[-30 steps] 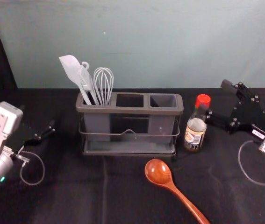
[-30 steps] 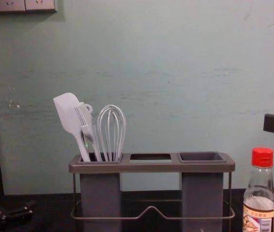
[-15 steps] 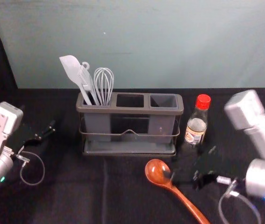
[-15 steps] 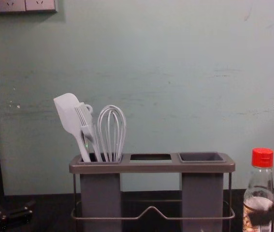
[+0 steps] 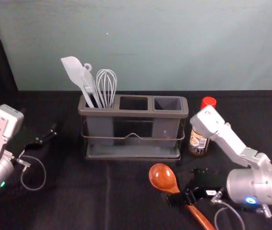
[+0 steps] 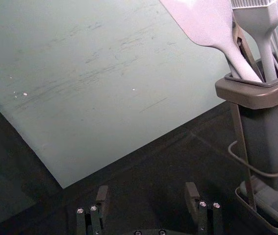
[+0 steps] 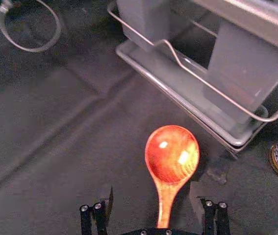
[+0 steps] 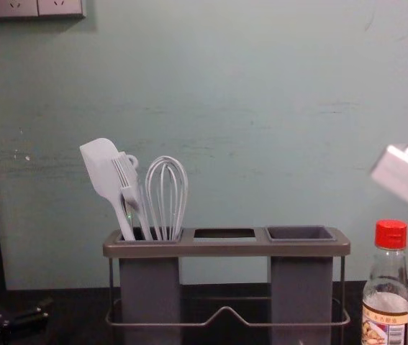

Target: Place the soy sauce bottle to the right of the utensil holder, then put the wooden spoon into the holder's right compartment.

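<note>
1. My right gripper (image 5: 183, 185), fingers spread, is at the wooden spoon (image 5: 162, 177), nearer me than the utensil holder (image 5: 133, 113).
2. Soy sauce bottle (image 5: 198, 143): upright, right of the holder.
3. My left gripper (image 5: 38, 120): far left, fingers apart.

The right gripper (image 5: 183, 186) is held over the spoon (image 5: 162, 176), its jaws parted to either side of the handle. The left gripper (image 5: 39, 120) is parked well left of the spoon, jaws spread.

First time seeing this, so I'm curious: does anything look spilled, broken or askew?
Nothing stands out: the red-capped glass bottle stands upright beside the grey rectangular utensil holder, and the brown wooden spoon lies on black cloth.
</note>
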Motion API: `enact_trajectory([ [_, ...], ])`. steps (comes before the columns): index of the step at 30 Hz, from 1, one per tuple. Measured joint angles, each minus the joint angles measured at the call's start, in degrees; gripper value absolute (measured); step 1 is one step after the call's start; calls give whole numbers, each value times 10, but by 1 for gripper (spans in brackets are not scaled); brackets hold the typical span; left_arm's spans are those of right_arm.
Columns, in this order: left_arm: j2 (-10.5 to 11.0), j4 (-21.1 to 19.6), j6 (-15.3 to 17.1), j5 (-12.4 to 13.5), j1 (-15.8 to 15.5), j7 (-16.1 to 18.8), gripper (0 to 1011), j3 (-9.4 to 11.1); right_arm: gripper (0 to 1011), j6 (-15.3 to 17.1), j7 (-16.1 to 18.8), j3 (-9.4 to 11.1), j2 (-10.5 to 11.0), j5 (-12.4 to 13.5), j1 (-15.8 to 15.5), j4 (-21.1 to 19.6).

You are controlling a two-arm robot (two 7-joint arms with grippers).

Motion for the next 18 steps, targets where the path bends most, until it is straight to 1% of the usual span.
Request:
enact_trajectory([
  [2, 0, 0, 0, 0, 0, 0, 1011, 0, 1003, 6, 0, -8, -5, -7, 9, 9],
  [6, 0, 0, 0, 0, 0, 0, 1012, 0, 1003, 16, 4, -30, -23, -30, 37, 39],
  [9, 0, 0, 0, 0, 0, 0, 1011, 0, 1003, 19, 7, -41, -32, -42, 51, 53],
  [14, 0, 0, 0, 0, 0, 0, 1011, 0, 1003, 20, 14, -51, -43, -57, 65, 68],
  [18, 0, 0, 0, 0, 0, 0, 1011, 0, 1003, 13, 22, -58, -49, -70, 77, 83],
])
